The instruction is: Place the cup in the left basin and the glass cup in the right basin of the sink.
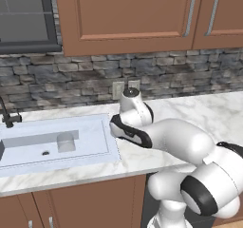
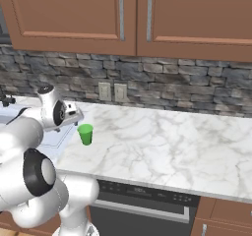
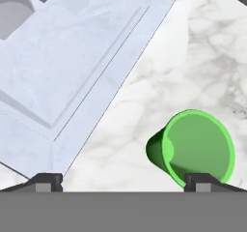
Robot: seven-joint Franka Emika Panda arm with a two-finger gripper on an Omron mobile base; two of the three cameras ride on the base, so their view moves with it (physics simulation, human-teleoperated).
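The small green cup point(image 2: 85, 133) stands upright on the marble counter, just right of the sink point(image 1: 112, 144). From above, the cup point(image 3: 198, 149) lies beside my right fingertip point(image 3: 200, 181), off the line between the fingers. My gripper point(image 3: 124, 181) hovers open over the counter by the sink's right rim, holding nothing. The translucent grey glass cup point(image 1: 66, 142) stands upright in the right basin point(image 1: 28, 146), near its dark drain hole. It also shows in the hand view's corner as glass cup point(image 3: 14, 8). The left basin is out of view past the left edge.
A thin dark tap point(image 1: 5, 114) rises behind the sink. The stone backsplash with two wall outlets point(image 2: 112, 91) runs along the back, with wooden cabinets above. Open marble counter point(image 2: 172, 141) stretches to the right of the cup.
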